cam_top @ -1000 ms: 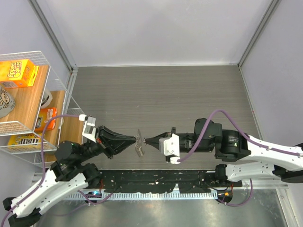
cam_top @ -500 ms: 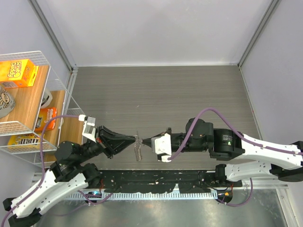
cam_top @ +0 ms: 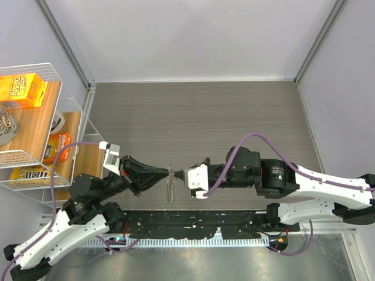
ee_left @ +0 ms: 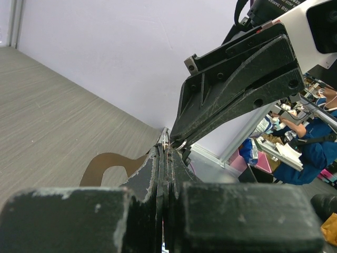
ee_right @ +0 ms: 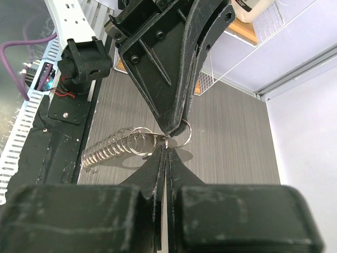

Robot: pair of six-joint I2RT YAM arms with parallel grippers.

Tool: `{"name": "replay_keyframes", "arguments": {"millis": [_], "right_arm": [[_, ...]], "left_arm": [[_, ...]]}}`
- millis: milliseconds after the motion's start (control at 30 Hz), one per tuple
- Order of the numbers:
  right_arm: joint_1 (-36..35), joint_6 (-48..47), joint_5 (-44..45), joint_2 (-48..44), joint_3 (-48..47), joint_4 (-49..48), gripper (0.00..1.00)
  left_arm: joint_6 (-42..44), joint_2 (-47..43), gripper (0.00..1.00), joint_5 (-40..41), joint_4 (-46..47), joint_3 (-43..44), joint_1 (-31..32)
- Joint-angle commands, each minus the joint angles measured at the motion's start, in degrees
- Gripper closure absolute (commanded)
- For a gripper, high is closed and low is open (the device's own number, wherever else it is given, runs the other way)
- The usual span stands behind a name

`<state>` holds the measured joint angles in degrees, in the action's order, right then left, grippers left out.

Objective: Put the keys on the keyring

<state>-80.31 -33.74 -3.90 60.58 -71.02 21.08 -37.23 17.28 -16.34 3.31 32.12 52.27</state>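
Rightward of the tips little has changed, but the right arm (cam_top: pixel 275 178) has pushed further toward the left one over the last second. Its white wrist block now sits nearer the middle, and the gap between the two sets of jaws has closed to almost nothing. The left arm (cam_top: pixel 88 190) has held its place.

Both sets of jaws point at each other tip to tip, above the grey wood-grain surface (cam_top: pixel 205 117).

The left jaws are pressed shut. From the right wrist they come down as a black wedge, with a round silver loop of the keyring (ee_right: pixel 181 133) sitting right at their point, so they are pinching it.

The right jaws are also closed, finger against finger with no gap. Their tips touch the same loop from the other side. Whether they pinch any metal themselves cannot be told.

From the overhead camera the keyring (cam_top: pixel 170 186) hangs from the meeting point of the jaws and trails toward the arm bases. In the right wrist view its remaining loops (ee_right: pixel 113 148) string out sideways from the tips like a coil.

A flat silver sliver lies among the loops next to the tips. Whether it is one of the keys cannot be made out.
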Motion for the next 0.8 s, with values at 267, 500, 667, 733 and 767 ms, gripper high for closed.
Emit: {"name": "replay_keyframes", "arguments": {"millis": [267, 500, 667, 733, 767], "right_arm": [[-0.3, 0.5, 2.4, 0.2, -2.5, -3.4, 0.95], [-0.3, -0.5, 3.5, 0.7, -3.6, -2.8, 0.95], [-0.3, -1.3, 3.7, 0.9, -4.4, -1.9, 0.95], [-0.3, -1.7, 3.7, 0.9, -4.8, -1.4, 0.95], [-0.3, -1.9, 3.7, 0.9, -5.1, -1.1, 0.95]], "left_arm": [[-0.1, -0.1, 1.0, -1.1, 2.0, 2.5, -0.1], [-0.4, 0.8, 1.0, -3.1, 2.4, 2.7, -0.1], [-0.4, 0.6, 1.0, -4.7, 2.4, 2.6, -0.1], [-0.4, 0.6, 1.0, -5.2, 2.3, 2.8, -0.1], [-0.4, 0.7, 1.0, -5.6, 2.3, 2.8, -0.1]]}}
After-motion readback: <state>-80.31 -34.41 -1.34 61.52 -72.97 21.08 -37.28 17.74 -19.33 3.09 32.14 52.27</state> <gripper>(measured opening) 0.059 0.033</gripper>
